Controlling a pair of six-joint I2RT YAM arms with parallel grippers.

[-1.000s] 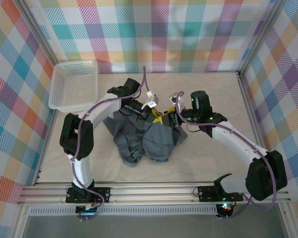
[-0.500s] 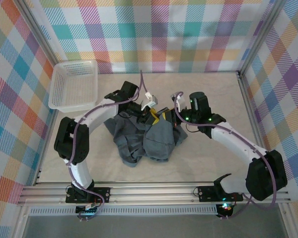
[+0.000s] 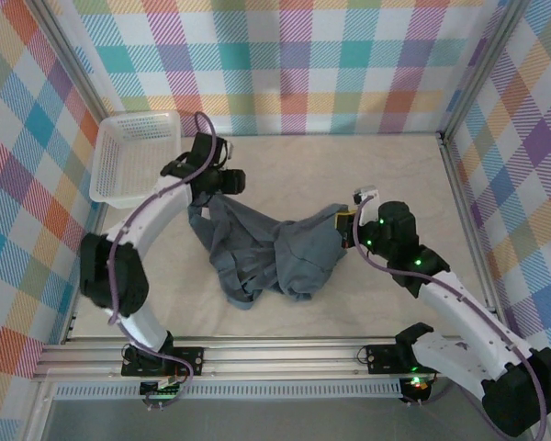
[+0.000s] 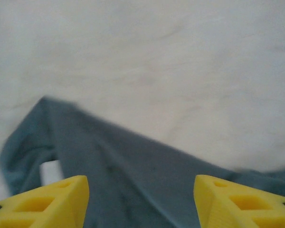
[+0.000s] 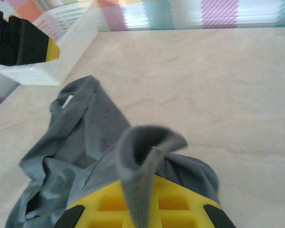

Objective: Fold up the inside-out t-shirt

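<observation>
T-shirt [image 3: 275,253]: lying across mid-table, yet crumpled. At left, released by left gripper [image 4: 141,183], fingers now wide and empty near the basket [image 3: 101,179]. At right, pinched tight in right gripper [image 3: 347,226], pulled rightward. Spreading only, no fold yet

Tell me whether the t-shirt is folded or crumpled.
Crumpled: the t-shirt lies in a wrinkled heap on the table, one edge pinched in the right gripper.

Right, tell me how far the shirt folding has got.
Done: nothing folded; the t-shirt lies bunched mid-table. In hand: the right jaws are shut on a raised fold at its right edge, the left jaws stand open at its far-left corner. Left: flattening it and every fold.
</observation>
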